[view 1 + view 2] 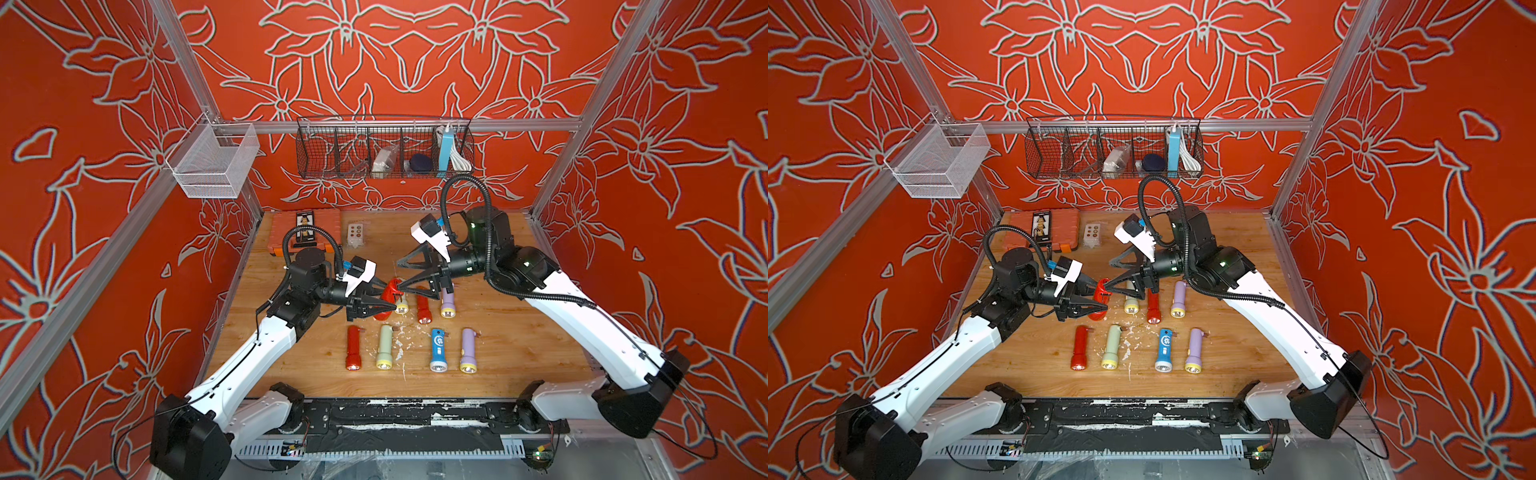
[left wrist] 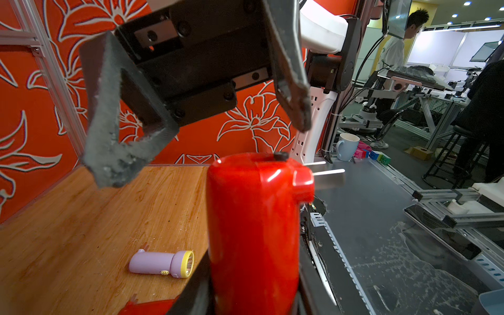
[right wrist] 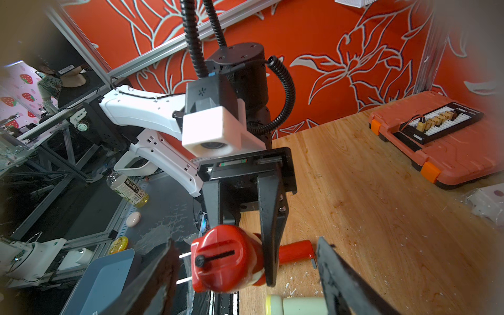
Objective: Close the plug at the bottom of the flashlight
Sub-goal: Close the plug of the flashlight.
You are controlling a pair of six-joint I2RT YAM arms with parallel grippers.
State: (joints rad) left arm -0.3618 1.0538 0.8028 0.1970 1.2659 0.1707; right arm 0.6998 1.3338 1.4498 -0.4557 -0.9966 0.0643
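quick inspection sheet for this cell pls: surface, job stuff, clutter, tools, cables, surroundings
surface: wooden table, white flecks in the middle
job's things: red flashlight, plug prongs sticking out
clutter: seven more flashlights lying in two rows; orange case at the back
grippers: left tool shut on red flashlight; right tool open around its plug end
cables: black hoses loop over both wrists
surroundings: red floral walls, black wire basket, white mesh basket

White arm shells (image 1: 598, 328), black joints (image 1: 191, 440), ribbed black cables (image 1: 309, 228)
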